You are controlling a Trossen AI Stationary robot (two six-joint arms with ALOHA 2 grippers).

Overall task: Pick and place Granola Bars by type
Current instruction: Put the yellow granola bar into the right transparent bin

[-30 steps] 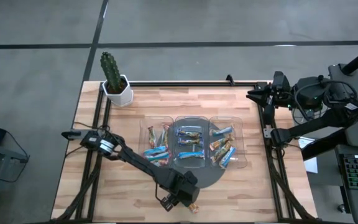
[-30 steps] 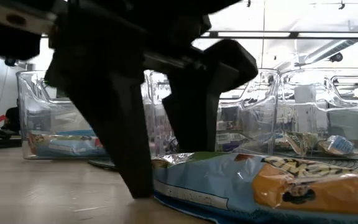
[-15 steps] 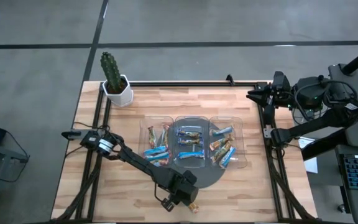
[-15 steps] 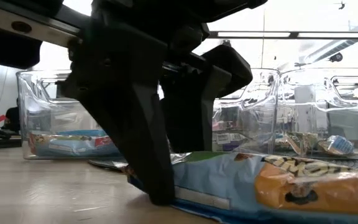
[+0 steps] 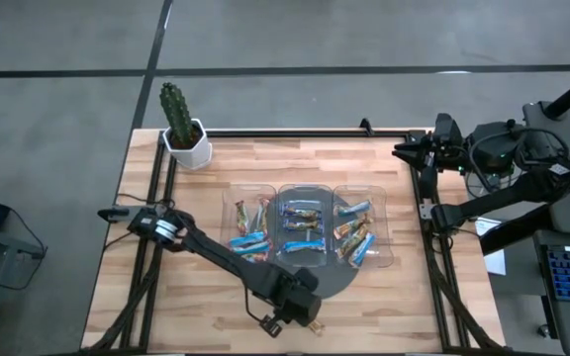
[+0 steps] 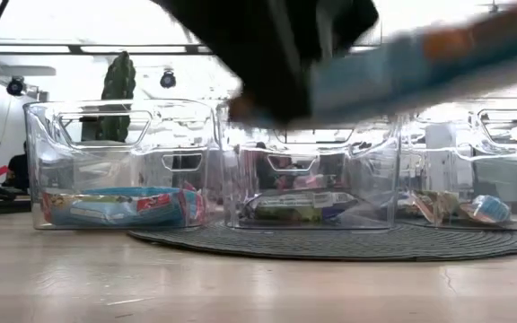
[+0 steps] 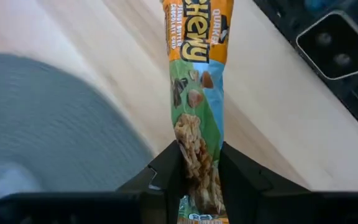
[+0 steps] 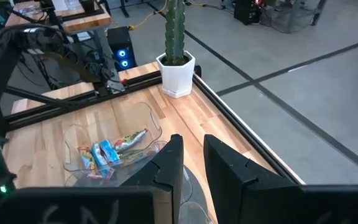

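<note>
1. lifted now: a second ago the granola bar (image 7: 197, 99) lay flat on the table in the low view with the left gripper's (image 7: 199, 167) fingers coming down on it; now that bar is up in the air, a blurred blue and orange streak across the top of the low view (image 6: 420, 54).
2. far left of the high view: a cactus (image 5: 175, 107) in a white pot sits at the upper left corner of the wooden table (image 5: 206, 198).
3. lower middle of the high view: the left arm reaches to the near edge of the table, just below the round grey mat (image 5: 339, 285). in the left wrist view its fingers are clamped on one end of the bar, the rest of the wrapper sticking out past the tips over bare wood.
4. centre of the high view: the clear tray (image 5: 310, 229) has three compartments, each with bars in it. in the low view the left compartment holds blue and red wrappers (image 6: 119, 206), the middle one a darker mix (image 6: 299, 205), the right one a few more (image 6: 460, 208).
5. right side of the high view: the right gripper (image 5: 404, 150) waits at the upper right edge of the table, well apart from the tray. its wrist view shows the fingers with a gap between them, holding nothing.
</note>
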